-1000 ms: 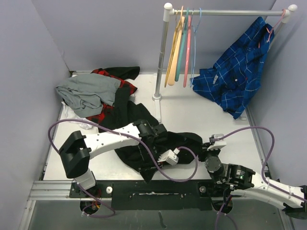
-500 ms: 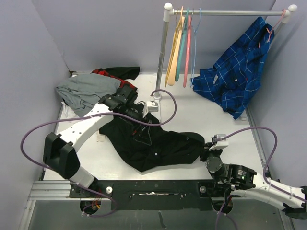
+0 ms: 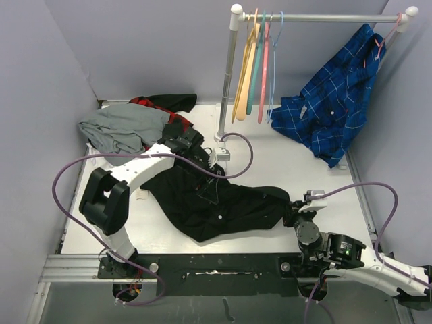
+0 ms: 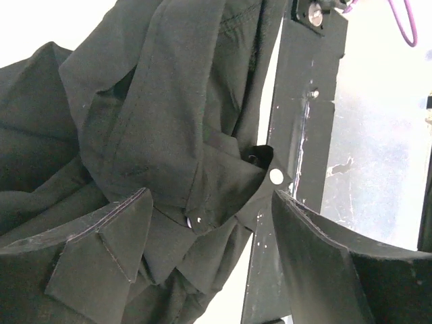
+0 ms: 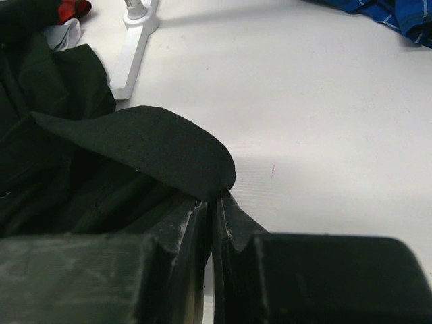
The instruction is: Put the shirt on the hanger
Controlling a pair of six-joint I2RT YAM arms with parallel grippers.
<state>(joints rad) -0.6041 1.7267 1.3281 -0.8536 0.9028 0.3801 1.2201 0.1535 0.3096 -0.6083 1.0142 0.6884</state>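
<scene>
The black shirt [image 3: 216, 202] lies spread on the table, from the left arm to the right gripper. My left gripper [image 3: 208, 164] is over the shirt's back-left part. In the left wrist view it [image 4: 210, 202] is open, and the shirt's collar folds and pale buttons [image 4: 169, 135] are in front of the fingers. My right gripper [image 3: 297, 214] is shut on the shirt's right edge [image 5: 155, 145], with the cloth pinched between the jaws [image 5: 214, 197]. The light-blue hanger [image 3: 273, 67] hangs on the rail at the back, far from both grippers.
A clothes rack stands at the back, its post [image 3: 226, 74] on a foot [image 5: 131, 50]. It holds yellow, teal and pink hangers [image 3: 251, 64] and a blue plaid shirt [image 3: 331, 108]. A grey and red-checked pile [image 3: 125, 131] lies back left.
My left arm swung from the shirt's near middle to its back-left part, and the shirt now lies stretched out flatter. My right gripper has kept its hold on the right edge.
</scene>
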